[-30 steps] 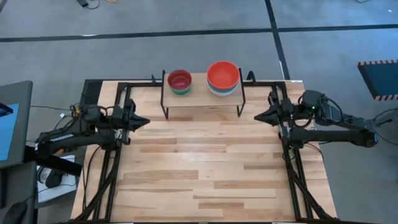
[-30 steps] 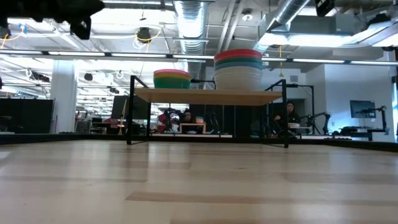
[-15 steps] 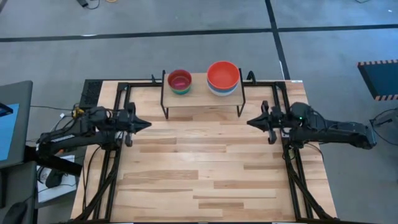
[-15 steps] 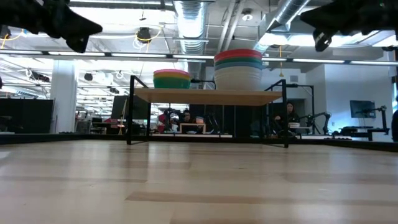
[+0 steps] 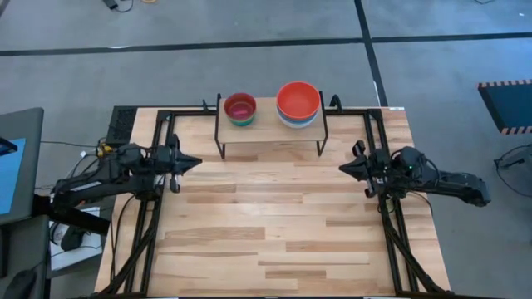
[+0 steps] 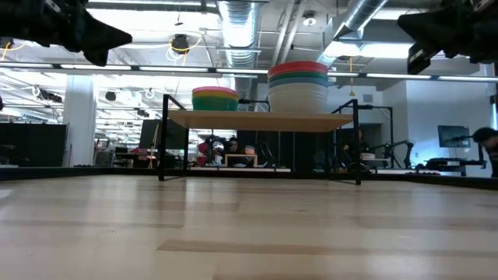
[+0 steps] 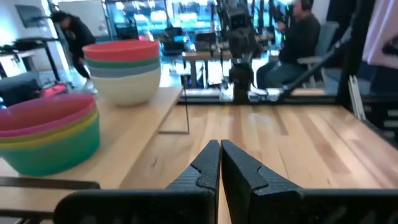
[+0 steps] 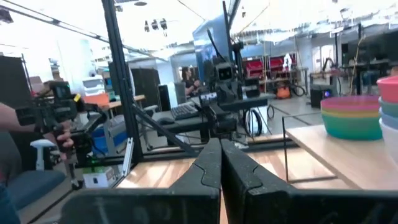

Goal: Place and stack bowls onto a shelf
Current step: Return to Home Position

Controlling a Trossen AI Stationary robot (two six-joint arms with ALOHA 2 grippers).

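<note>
The shelf stands on its black legs near the table's far edge. Two stacks of bowls sit on its plank. The smaller stack is pink on top, over yellow, lime green and teal. The larger stack is red-orange on top, over teal, blue and white. My left gripper hovers shut over the table's left part, pointing right. My right gripper hovers shut over the right part, pointing left. Both are nearer than the shelf and hold nothing.
The wooden tabletop lies bare between the two arms and toward its near edge. Black frame rails run along the left and right sides of the table. People sit in the room beyond the far edge.
My right gripper has come down into the low view and moved toward the table's near edge, staying shut. My left gripper has sunk a little and stays shut. The bowls and shelf have not moved.
</note>
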